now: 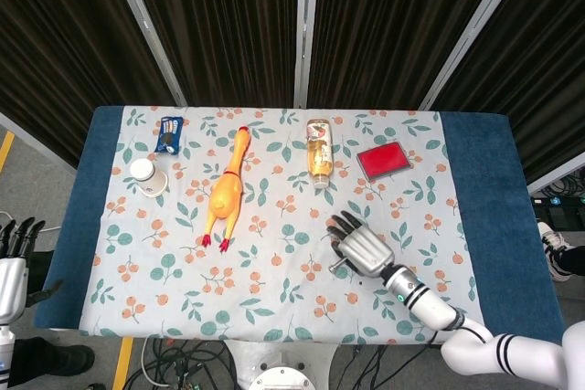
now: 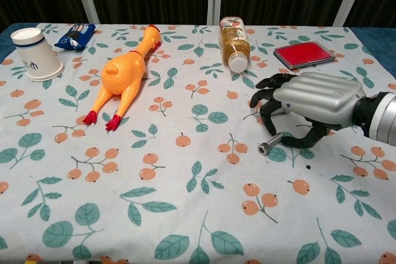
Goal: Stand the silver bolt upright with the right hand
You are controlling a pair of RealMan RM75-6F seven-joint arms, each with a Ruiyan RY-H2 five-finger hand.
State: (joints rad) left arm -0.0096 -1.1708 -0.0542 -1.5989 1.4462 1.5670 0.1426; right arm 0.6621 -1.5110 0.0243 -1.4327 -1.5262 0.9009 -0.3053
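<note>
The silver bolt lies on its side on the floral tablecloth, head pointing toward the near left. It also shows in the head view as the bolt. My right hand is cupped over its far end, fingers curled down on one side and the thumb on the other. The shaft tip lies between them and is partly hidden; a firm grip does not show. From above, the right hand leaves most of the bolt in view. My left hand hangs beyond the table's left edge with its fingers apart and nothing in it.
A rubber chicken lies at centre left, a lying bottle behind the right hand, a red pad at back right. A paper cup and a blue snack packet sit at far left.
</note>
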